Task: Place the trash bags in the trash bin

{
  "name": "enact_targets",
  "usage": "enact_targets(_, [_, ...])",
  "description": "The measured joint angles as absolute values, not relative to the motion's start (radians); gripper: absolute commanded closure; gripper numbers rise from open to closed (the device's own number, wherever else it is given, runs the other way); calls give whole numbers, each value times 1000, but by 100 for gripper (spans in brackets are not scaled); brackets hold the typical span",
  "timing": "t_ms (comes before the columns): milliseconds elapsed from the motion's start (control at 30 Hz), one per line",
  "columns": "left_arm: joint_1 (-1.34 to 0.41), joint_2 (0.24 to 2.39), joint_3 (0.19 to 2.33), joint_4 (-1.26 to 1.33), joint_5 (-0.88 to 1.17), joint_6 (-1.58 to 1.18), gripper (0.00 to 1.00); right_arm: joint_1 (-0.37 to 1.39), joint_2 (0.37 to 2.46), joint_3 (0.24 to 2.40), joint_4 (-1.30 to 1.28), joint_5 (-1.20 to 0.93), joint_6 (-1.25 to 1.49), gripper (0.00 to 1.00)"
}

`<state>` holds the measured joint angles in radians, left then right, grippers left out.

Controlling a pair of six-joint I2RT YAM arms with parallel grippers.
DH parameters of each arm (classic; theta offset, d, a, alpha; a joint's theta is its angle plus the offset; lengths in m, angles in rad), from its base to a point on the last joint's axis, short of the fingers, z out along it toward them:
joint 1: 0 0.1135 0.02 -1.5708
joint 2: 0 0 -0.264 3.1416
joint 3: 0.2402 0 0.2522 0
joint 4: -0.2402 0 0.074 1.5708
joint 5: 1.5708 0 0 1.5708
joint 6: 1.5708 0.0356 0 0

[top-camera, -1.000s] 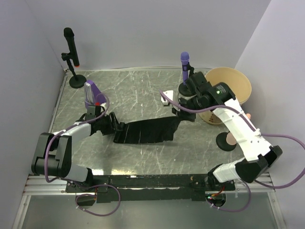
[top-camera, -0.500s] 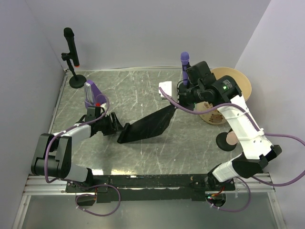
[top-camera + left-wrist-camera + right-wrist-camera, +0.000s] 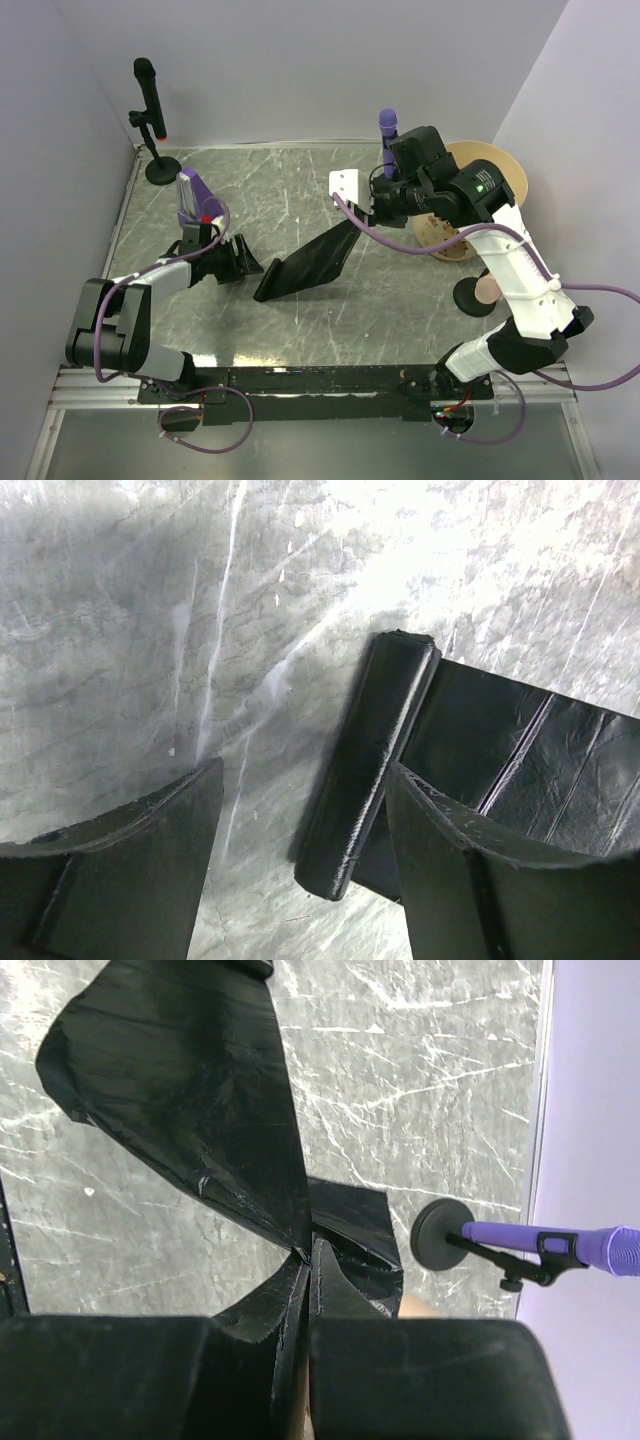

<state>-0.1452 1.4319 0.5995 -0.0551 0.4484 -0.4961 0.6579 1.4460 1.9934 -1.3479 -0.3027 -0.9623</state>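
Right hand (image 3: 360,216) pinches the upper end of a thin, glossy black plastic trash bag (image 3: 308,263), whose rolled lower edge rests on the grey marbled counter (image 3: 290,190) just beyond the spread fingers of the left hand (image 3: 248,262). A round tan trash bin (image 3: 510,170) stands at the far right corner.

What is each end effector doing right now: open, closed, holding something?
Left end effector: open, holding nothing.
Right end effector: closed on the thin, glossy black plastic trash bag.
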Motion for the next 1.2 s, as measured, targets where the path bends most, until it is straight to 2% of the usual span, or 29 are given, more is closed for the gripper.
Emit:
enact_targets(667, [-199, 1495, 632, -5, 466, -511, 30, 721, 1425, 2063, -1348, -236, -903, 100])
enact_targets(900, [-221, 1523, 664, -23, 439, -521, 32, 727, 1337, 1976, -1344, -201, -874, 100])
enact_targets(1200, [-232, 1523, 668, -29, 412, -540, 30, 727, 1108, 1676, -1359, -126, -885, 100])
